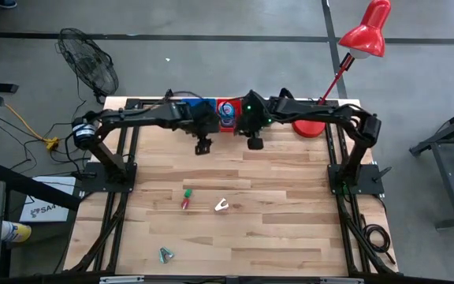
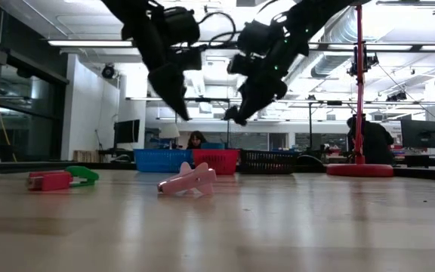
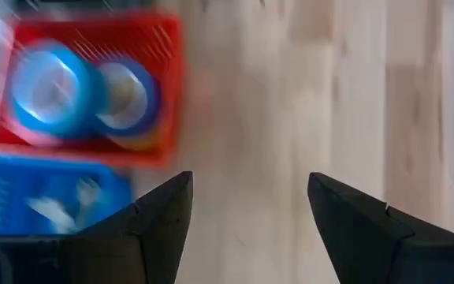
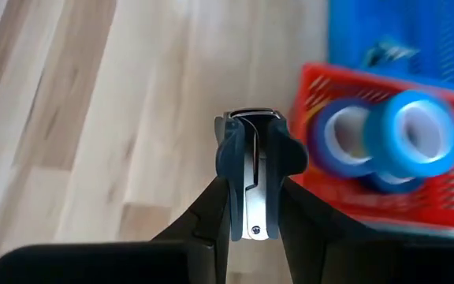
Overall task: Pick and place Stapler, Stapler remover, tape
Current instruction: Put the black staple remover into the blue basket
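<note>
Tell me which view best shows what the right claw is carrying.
The right wrist view: the blue staple remover sits pinched in the right claw, filling the frame's middle. The high view shows only the claw's dark top; the low view shows a silhouette; the left wrist view misses it.

Bright overhead light; wrist views motion-blurred.

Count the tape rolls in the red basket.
2 visible: a light blue tape roll and a darker blue tape roll beside it, touching, in the red basket. More may be hidden underneath.
</note>
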Robot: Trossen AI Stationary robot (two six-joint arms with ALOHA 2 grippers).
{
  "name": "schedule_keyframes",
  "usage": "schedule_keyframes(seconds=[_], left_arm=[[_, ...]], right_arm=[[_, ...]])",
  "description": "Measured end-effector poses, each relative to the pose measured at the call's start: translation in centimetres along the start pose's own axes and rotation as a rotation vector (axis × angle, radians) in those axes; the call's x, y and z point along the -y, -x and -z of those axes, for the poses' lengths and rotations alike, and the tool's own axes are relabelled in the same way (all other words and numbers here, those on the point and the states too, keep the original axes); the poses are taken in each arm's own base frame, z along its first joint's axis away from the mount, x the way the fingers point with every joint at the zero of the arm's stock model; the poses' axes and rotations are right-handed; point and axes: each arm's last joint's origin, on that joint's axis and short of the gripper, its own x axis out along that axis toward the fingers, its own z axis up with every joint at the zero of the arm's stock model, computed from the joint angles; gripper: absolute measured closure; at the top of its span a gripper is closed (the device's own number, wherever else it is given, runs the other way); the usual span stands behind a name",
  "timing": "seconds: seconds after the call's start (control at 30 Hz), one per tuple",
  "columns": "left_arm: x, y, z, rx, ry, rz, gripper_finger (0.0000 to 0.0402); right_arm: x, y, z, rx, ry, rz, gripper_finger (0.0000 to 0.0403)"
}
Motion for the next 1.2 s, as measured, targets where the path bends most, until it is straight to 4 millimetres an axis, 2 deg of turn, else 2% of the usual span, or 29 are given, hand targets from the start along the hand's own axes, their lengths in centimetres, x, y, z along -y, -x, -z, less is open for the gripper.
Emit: schedule_keyframes(seconds=[0.17,0.37,0.53,1.07,1.2], left_arm=[[-1.9,1.6,-2.1,0.141,-0.040,-0.046,0.0153],[-2.3,3.0,-3.7,0.219,-0.099,-0.086,0.0153],[-2.4,3.1,-3.9,0.225,-0.095,-0.092,0.0153],[-2.5,3.3,-4.3,0.267,-0.068,-0.105,0.0154],[-2.5,3.3,-4.3,0.275,-0.068,-0.099,0.0176]], right_arm=[[0.8,1.0,-1.1,0.117,-0.007,0.073,0.0329],[1.0,1.2,-2.0,0.194,-0.046,0.115,0.0329],[1.0,1.3,-2.6,0.229,-0.052,0.176,0.0329],[0.9,1.4,-3.0,0.280,0.012,0.149,0.0329],[0.9,1.4,-3.0,0.280,0.018,0.150,0.0329]])
